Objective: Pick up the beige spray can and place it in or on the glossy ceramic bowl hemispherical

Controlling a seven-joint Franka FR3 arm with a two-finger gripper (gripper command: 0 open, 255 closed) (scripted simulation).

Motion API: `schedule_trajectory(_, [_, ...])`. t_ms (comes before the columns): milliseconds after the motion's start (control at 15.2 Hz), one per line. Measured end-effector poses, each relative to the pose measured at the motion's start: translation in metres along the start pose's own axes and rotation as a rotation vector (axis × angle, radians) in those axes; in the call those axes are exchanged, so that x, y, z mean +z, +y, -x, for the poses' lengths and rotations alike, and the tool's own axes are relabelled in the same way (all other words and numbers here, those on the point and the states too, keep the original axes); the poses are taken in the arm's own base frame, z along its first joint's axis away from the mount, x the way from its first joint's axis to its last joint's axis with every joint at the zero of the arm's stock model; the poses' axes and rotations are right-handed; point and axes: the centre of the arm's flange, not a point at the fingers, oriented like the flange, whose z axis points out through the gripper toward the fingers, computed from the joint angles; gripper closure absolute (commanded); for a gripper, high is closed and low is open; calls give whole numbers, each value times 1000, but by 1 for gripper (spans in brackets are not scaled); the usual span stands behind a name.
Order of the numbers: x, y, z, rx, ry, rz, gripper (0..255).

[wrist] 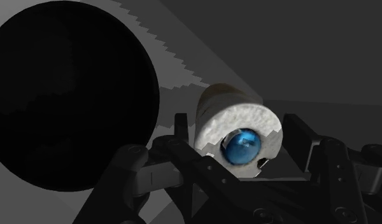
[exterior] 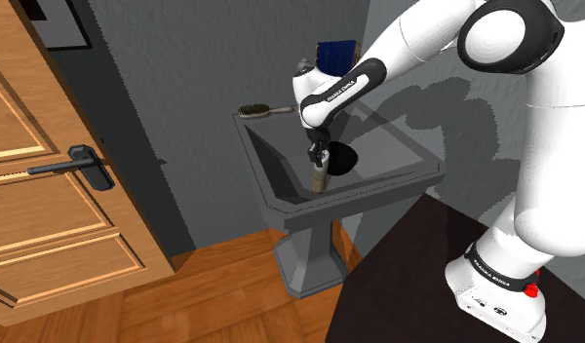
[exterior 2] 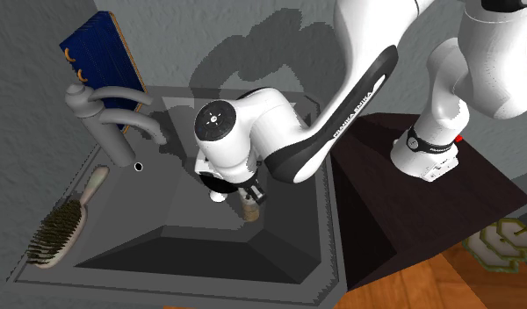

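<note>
gripper (exterior: 319, 159) | fingers open around the spray can (wrist: 231, 114) | can in the sink (exterior: 378, 187) | black bowl (wrist: 69, 95) just beside can

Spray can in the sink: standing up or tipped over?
Upright. The spray can stands on end in the sink, its blue nozzle facing the wrist camera.

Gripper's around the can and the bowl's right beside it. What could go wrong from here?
1. The gripper is open around the spray can near its top, so the can could tilt or slip on lifting.
2. The black bowl sits right beside the can; moving across too low might knock it along the sink basin.
</note>
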Motion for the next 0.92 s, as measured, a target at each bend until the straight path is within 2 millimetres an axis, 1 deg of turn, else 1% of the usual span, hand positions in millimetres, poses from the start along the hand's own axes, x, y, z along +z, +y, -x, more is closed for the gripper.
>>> schedule_trajectory(132, [0,0,0,0,0,0,255])
schedule_trajectory(264, [-5,1,2,0,-2,0,255])
schedule_trajectory(924, [-54,5,14,1,-2,0,255])
